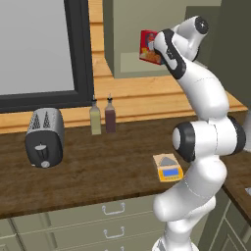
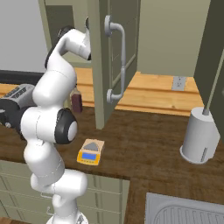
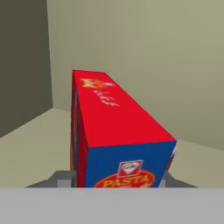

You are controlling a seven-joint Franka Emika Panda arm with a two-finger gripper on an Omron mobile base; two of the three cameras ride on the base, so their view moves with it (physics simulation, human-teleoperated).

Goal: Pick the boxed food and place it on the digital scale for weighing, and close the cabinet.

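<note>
The box (image 3: 118, 135) stands upright on the cabinet (image 1: 128, 62) shelf, gripper (image 3: 117, 183) fingers pinching its sides. On the dark wood counter (image 1: 98, 171), the scale (image 1: 168, 168) sits near the front edge; toaster (image 1: 45, 137) left, two bottles (image 1: 102, 116) at the back.

Cabinet (image 2: 98, 65) door stands wide open, edge and long handle (image 2: 117, 61) jutting over the surface (image 1: 98, 166) just right of the arm. Shelf around the box (image 3: 118, 135) is bare, walls well back. Scale (image 1: 168, 168) has free surface around; bottles (image 1: 103, 116) and toaster (image 1: 45, 137) sit well left
</note>
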